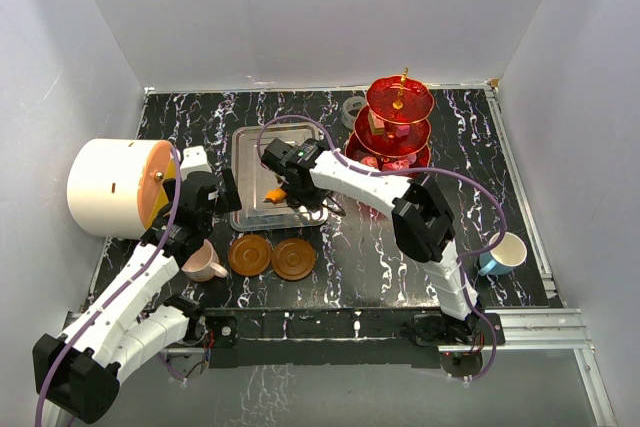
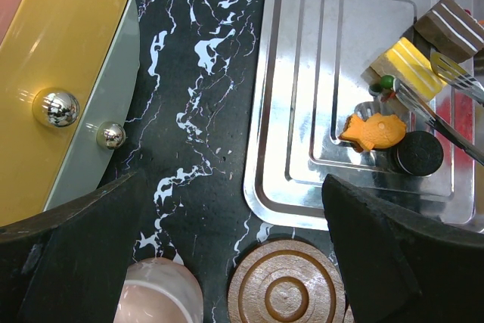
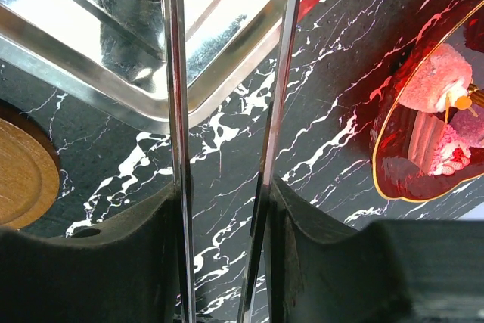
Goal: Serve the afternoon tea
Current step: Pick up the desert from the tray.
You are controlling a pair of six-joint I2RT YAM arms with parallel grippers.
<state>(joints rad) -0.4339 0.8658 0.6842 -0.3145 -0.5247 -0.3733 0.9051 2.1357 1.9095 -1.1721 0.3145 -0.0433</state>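
Broadly, the setting is a black table (image 1: pixel 380 267) veined with white like marble, boxed in by plain white walls (image 1: pixel 330 7) on three sides. A flat steel tray (image 1: pixel 252 147) sits mid-table. A white drum (image 1: pixel 108 187) with an orange face lies at the left edge, and two round silver knobs show on that face in the left wrist view.

The right claw (image 3: pixel 224 194) is clamped on a pair of metal tongs (image 3: pixel 175 73), its black fingers pressing the two blades from outside while the blades stand apart. It reaches across to the tray, where the small sweets (image 2: pixel 372 131) lie in one corner: an orange fish shape, a dark round biscuit touching it, a yellow slice, a brown striped block and a tiny green piece. The tong tips hang over the yellow slice, just beside the fish; whether they touch anything I cannot tell.

The red three-tier stand (image 1: pixel 400 127) stands behind and to the right of that claw, holding pink sweets. The blue cup (image 1: pixel 503 252) is far right, well apart.

The left claw (image 2: pixel 234 255) is spread wide and holds nothing. It hovers between drum and tray, with the pink cup (image 2: pixel 159 293) and the brown saucers (image 1: pixel 272 256) just below it.
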